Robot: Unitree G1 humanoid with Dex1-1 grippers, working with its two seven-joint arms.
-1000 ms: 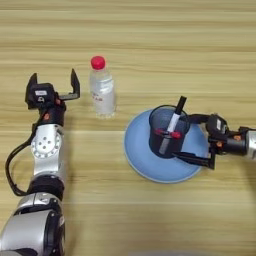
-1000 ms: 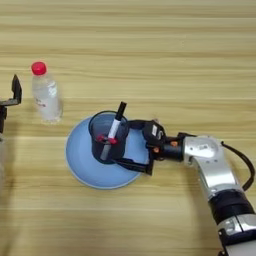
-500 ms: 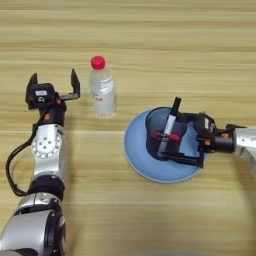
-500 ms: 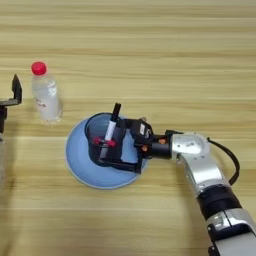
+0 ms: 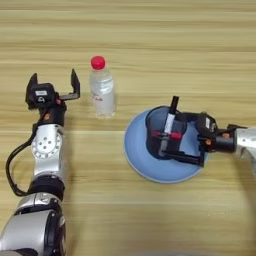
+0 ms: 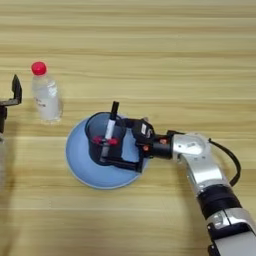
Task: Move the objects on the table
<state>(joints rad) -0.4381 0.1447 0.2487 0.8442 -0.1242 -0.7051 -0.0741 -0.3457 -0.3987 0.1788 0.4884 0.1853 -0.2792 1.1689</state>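
A black mesh pen cup (image 5: 159, 140) with a black-capped marker (image 5: 172, 107) in it stands on a round light-blue plate (image 5: 137, 160) right of centre. My right gripper (image 5: 169, 135) reaches in from the right and is open around the cup, one finger (image 5: 182, 157) along its near side and the other behind it. A small clear bottle (image 5: 102, 92) with a red cap stands upright on the table (image 5: 150, 45), left of the plate. My left gripper (image 5: 54, 78) is open just left of the bottle, its fingers pointing away from me, not touching it.
The left forearm (image 5: 47, 150) runs down the left side toward the near edge. The right forearm (image 6: 200, 160), with a black cable, crosses the near right part of the table.
The right gripper has pushed further left around the pen cup, and the cup has shifted slightly left on the plate. The left arm and the bottle have not moved.
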